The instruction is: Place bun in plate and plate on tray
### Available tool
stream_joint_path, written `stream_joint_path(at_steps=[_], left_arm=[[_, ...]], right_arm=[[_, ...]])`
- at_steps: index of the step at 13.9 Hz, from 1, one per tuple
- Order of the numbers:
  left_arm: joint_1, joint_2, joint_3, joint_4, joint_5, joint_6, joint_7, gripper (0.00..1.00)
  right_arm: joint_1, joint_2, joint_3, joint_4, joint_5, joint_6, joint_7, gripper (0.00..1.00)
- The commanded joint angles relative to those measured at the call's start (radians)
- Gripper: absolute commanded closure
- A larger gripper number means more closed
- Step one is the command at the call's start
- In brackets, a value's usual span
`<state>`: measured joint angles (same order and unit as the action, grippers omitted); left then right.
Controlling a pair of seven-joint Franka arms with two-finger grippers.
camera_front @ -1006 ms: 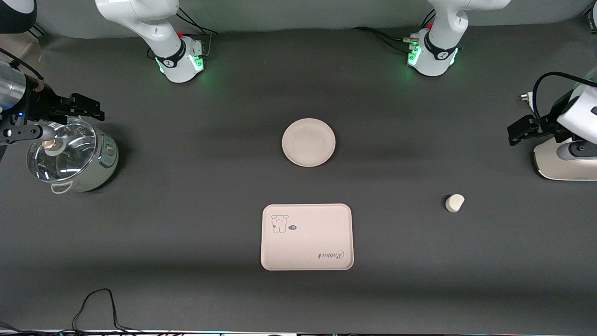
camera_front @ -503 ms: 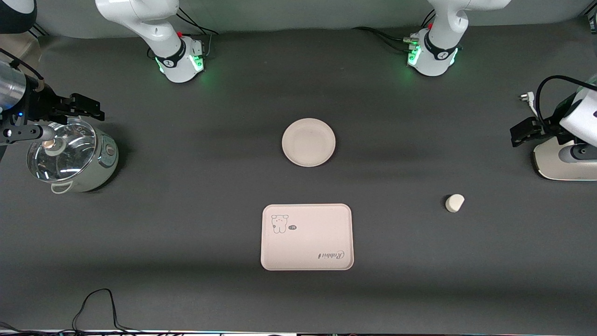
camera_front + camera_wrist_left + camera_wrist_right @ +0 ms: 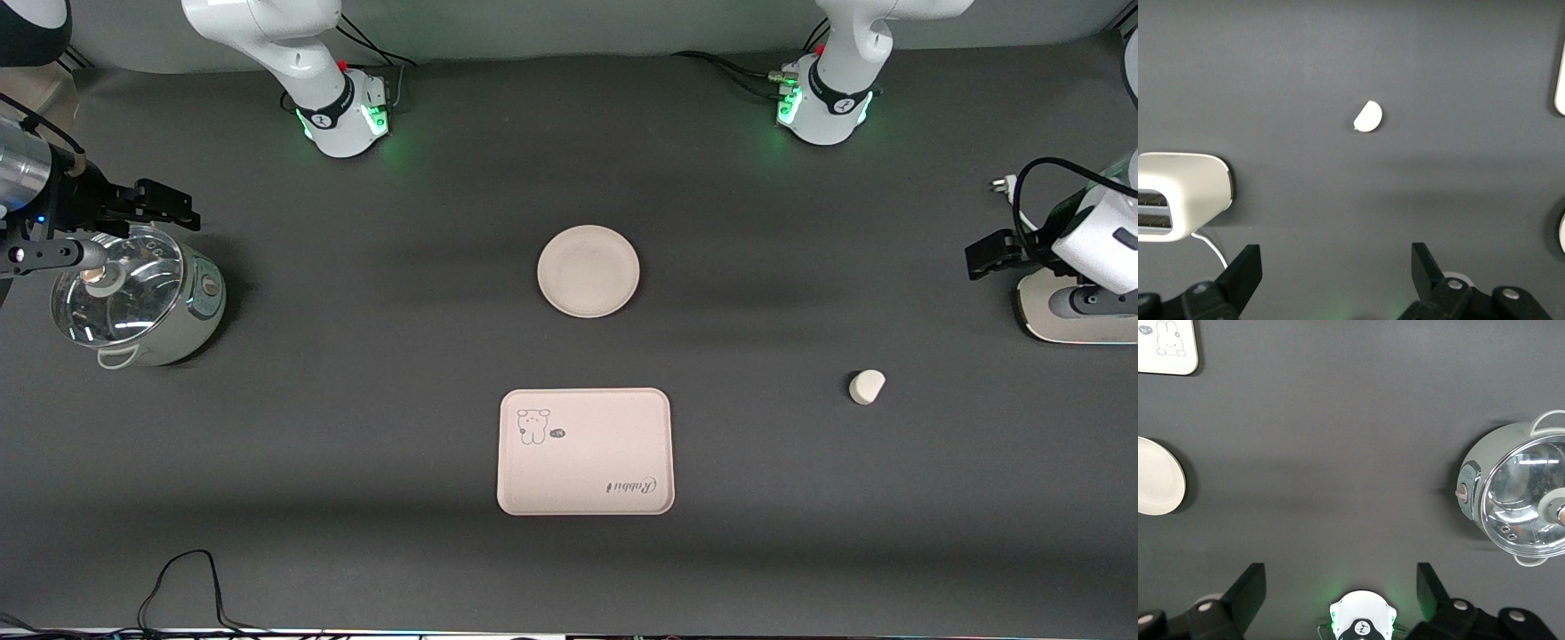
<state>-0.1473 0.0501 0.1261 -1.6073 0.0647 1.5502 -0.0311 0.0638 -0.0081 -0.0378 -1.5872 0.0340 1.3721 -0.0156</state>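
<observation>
The bun (image 3: 866, 387) lies on the dark table toward the left arm's end, and shows in the left wrist view (image 3: 1368, 117). The round cream plate (image 3: 588, 270) sits empty at mid-table. The pinkish tray (image 3: 584, 451) lies nearer the front camera than the plate and is empty. My left gripper (image 3: 989, 254) is open and empty over the table beside a toaster, apart from the bun; its jaws (image 3: 1336, 259) stand wide. My right gripper (image 3: 167, 206) is open and empty over the pot's edge; its jaws (image 3: 1341, 579) stand wide. The right wrist view shows the plate (image 3: 1155, 477) and a tray corner (image 3: 1165, 347).
A pot with a glass lid (image 3: 133, 298) stands at the right arm's end, also in the right wrist view (image 3: 1521, 503). A white toaster (image 3: 1067, 307) with its cord stands at the left arm's end, also in the left wrist view (image 3: 1178, 193). A black cable (image 3: 187, 578) loops at the front edge.
My left arm's wrist has shifted slightly over the toaster, with its gripper staying open in about the same place. The right arm, bun, plate and tray have not moved.
</observation>
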Motion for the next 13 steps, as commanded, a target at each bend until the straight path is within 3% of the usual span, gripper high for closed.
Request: stream_joint_path(at_steps=[1, 3, 5, 13], left_arm=[[0.021, -0.152, 0.001, -0.213, -0.011, 0.082, 0.03, 0.0], [0.021, -0.225, 0.003, -0.383, -0.011, 0.207, 0.03, 0.0], [0.022, -0.216, 0.017, -0.483, -0.011, 0.348, 0.037, 0.0], [0.006, 0.158, 0.012, -0.479, -0.011, 0.753, 0.043, 0.0]], right_arm=[[-0.001, -0.003, -0.005, -0.026, 0.017, -0.008, -0.003, 0.0], [-0.002, -0.001, -0.007, -0.045, 0.053, -0.008, -0.001, 0.0], [-0.001, 0.022, -0.008, -0.05, 0.108, -0.002, 0.003, 0.0], [0.024, 0.051, -0.002, -0.08, 0.11, 0.021, 0.008, 0.0]])
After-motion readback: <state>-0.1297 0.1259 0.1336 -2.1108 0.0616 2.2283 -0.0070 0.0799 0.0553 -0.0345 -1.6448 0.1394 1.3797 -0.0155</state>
